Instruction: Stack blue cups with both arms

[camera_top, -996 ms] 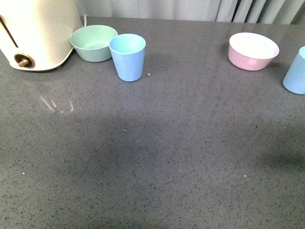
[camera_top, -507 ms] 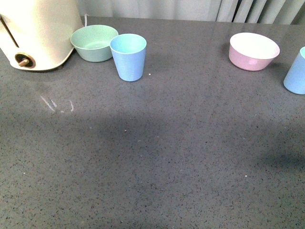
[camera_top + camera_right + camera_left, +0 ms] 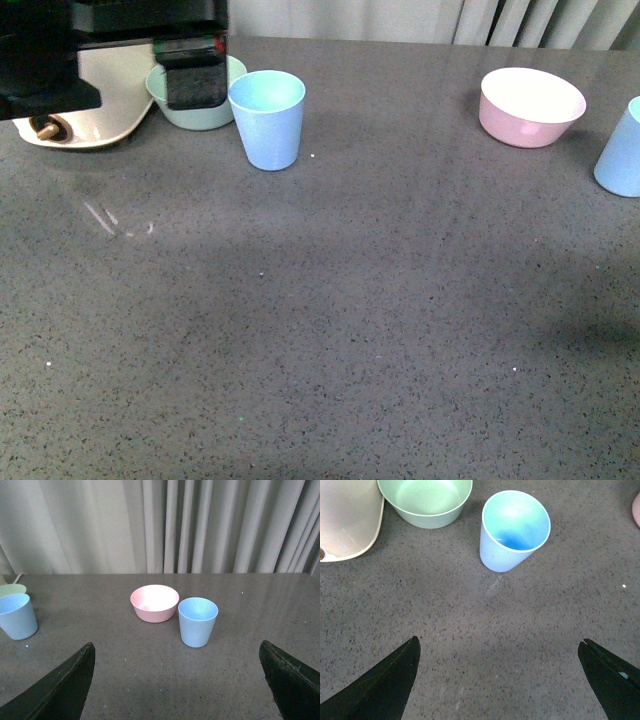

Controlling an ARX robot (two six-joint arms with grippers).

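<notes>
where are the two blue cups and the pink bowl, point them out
left blue cup (image 3: 268, 140): front view, on its outer wall.
right blue cup (image 3: 197, 632): right wrist view, on its outer wall.
pink bowl (image 3: 520, 132): front view, on its outer side below the rim.

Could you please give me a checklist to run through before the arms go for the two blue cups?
1. Left tool open and holding nothing: ok, fingers spread wide.
2. Right tool open and holding nothing: ok.
3. Left blue cup upright, empty, ahead of the left tool: ok.
4. Right blue cup upright, empty, ahead of the right tool: ok.
5. Gap between the left blue cup and the green bowl: ok, they stand apart, though close.
6. Finger room between the right blue cup and the pink bowl: cannot tell, they stand very close.
</notes>
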